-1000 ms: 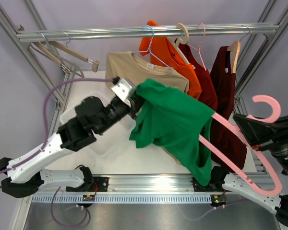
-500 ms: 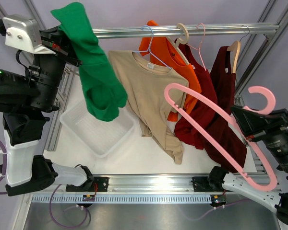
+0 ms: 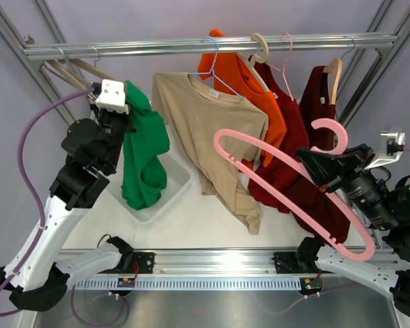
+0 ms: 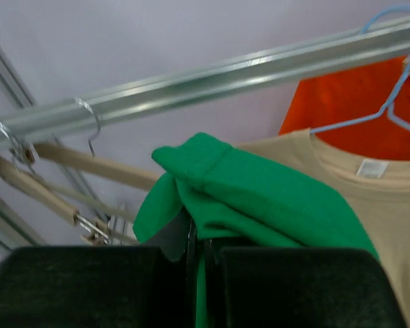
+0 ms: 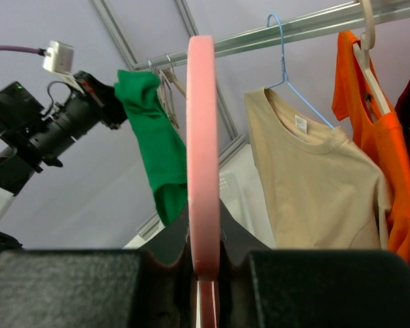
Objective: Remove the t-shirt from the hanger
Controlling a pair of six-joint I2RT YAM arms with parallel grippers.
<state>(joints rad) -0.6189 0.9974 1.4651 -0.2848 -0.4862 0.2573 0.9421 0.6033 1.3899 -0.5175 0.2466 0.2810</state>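
**Top external.** The left jaws are raised near the left end of the rail [image 3: 191, 46] and pinch the top of the green t-shirt [image 3: 143, 154]. The t-shirt hangs straight down from them in a bunched fold. Its lower end is over the white tray [image 3: 174, 183] on the surface [image 3: 212, 219], and I cannot tell whether it touches. The t-shirt is entirely off the pink hanger [image 3: 287, 184], which is bare and well apart from it. The right jaws hold the hanger close below its hook, and its long loop reaches out to either side of them. The beige t-shirt [image 3: 208, 130], the orange shirt [image 3: 266, 102] and the maroon garments [image 3: 297, 137] hang on the rail between the two sets of jaws. Empty wooden hangers [image 3: 75, 68] hang just behind the left jaws.

**Left wrist.** The jaws are pressed together on green cloth, with only a thin slit between the dark fingers [image 4: 75, 287]. The green t-shirt [image 4: 260, 198] bulges up just beyond them. Farther off are the rail [image 4: 225, 75] and the wooden hangers [image 4: 75, 171] to the left. The beige t-shirt [image 4: 383, 198] on its blue wire hanger [image 4: 389, 102] and the orange shirt [image 4: 355, 102] are to the right.

**Right wrist.** The jaws clamp the pink hanger [image 5: 203, 137], which rises straight up from between them, edge-on and bare. Well beyond them to the left, the green t-shirt [image 5: 160, 150] dangles from the left arm [image 5: 48, 130]. To the right, the beige t-shirt [image 5: 321, 184] and the orange shirt [image 5: 376, 123] hang from the rail [image 5: 307, 27].
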